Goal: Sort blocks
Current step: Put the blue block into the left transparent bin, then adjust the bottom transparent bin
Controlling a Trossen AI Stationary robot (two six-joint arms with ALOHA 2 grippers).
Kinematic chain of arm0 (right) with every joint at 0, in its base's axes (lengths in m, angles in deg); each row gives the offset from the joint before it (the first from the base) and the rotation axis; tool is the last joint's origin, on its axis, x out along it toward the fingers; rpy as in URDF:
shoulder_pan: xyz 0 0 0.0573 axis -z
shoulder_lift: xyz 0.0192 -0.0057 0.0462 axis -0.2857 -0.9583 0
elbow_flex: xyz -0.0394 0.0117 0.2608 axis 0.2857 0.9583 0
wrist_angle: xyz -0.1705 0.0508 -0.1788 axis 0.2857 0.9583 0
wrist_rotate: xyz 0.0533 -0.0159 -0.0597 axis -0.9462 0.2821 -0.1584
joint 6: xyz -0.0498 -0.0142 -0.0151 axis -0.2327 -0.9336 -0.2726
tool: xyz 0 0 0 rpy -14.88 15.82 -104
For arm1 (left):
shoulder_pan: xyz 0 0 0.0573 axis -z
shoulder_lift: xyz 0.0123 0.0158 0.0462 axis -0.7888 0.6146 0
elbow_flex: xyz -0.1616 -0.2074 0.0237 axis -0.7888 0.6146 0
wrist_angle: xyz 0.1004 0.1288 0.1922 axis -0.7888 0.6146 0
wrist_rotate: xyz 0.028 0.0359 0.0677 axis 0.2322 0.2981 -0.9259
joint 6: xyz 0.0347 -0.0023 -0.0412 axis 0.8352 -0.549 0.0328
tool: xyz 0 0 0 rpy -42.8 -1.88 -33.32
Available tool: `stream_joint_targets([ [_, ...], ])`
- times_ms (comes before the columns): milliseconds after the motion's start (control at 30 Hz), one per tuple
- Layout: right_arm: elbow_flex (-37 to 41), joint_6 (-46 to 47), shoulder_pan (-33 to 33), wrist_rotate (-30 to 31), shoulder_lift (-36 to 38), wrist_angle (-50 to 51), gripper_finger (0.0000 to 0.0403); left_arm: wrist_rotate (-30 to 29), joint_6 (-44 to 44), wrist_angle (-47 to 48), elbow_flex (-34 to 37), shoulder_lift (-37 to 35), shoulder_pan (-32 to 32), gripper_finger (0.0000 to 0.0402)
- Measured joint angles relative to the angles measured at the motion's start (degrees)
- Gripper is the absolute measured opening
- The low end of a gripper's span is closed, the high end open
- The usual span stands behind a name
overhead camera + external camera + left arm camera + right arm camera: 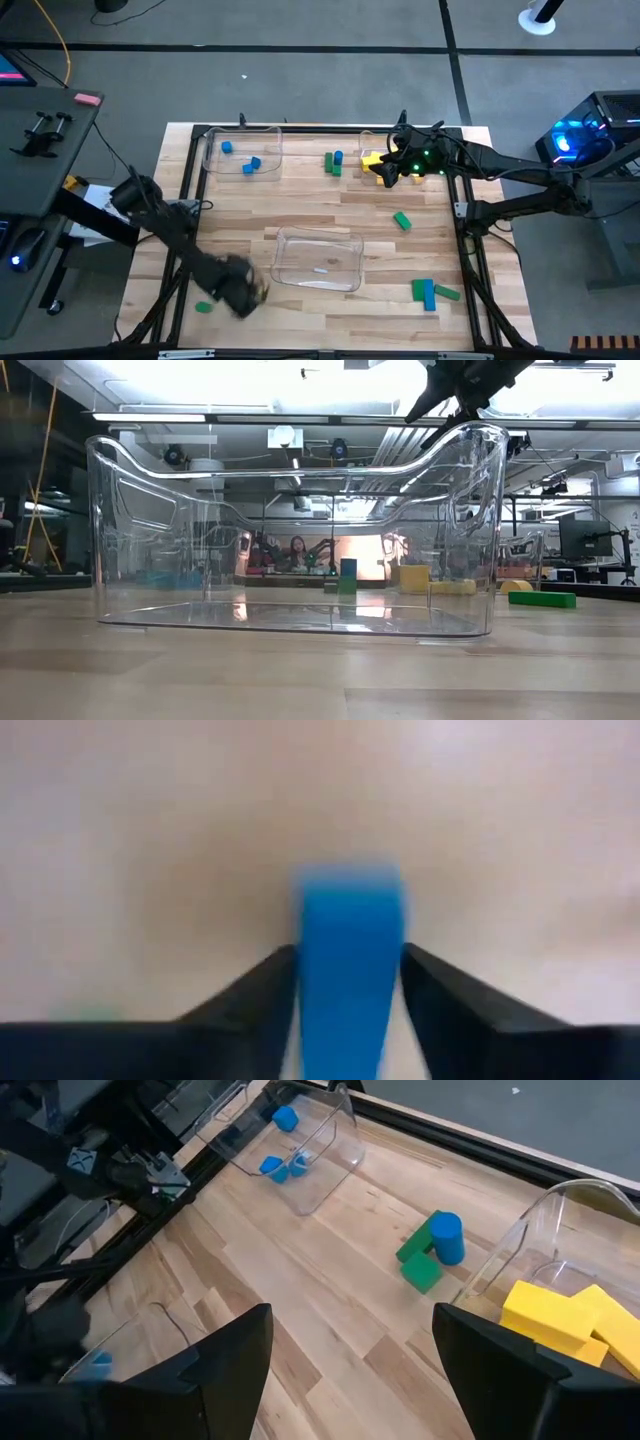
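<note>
Blue block (pixel 348 970) sits between my left fingers (pixel 250 1005), half-closed around its flat sides; it looks light, rigid, slightly slick.

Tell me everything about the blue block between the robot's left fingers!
The plain blue bar-shaped block looks solid and smooth, with flat sides and no marks. In the left wrist view it stands between the two dark fingers of the left gripper, which sit close against its sides, its far end poking out past them over the pale wooden table. From above, the gripper hides it, near the table's front left corner.
</note>
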Motion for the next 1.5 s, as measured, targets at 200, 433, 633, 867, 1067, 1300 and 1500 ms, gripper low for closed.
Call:
stream_joint_targets([
  [200, 0.0, -1.0, -1.2, -1.2, 0.7, -5.0, 0.0272, -20.5, 16.9, 13.4, 0.1, -14.4, -8.8, 0.0062],
  [433, 0.0, -2.2, -6.2, -0.8, 5.3, -12.6, 0.0272, -36.6, 43.5, 21.5, 0.0, -37.1, -29.5, 0.0073],
  [633, 0.0, 0.4, -10.3, 2.5, 6.8, -11.9, 0.0272, -36.7, 74.1, 16.8, 0.0, -45.7, -55.3, 0.007],
  [867, 0.0, 1.1, -12.8, 11.5, 6.2, -11.7, 0.0272, -27.4, 101.6, 2.7, 0.0, -38.6, -78.7, 0.0097],
  [1067, 0.0, 5.9, -12.8, 12.2, 6.2, -10.3, 0.0272, -15.4, 103.4, 1.4, 0.0, -32.0, -84.4, 0.016],
  [1300, 0.0, 14.4, -12.7, 12.9, 0.6, -7.4, 0.027, -3.9, 103.4, 0.2, 0.0, -32.7, -84.5, 0.0186],
  [1500, 0.0, 16.7, -12.1, 10.6, -10.8, -7.9, 0.0157, 5.6, 101.3, -8.9, 0.0, -43.2, -83.3, 0.0185],
])
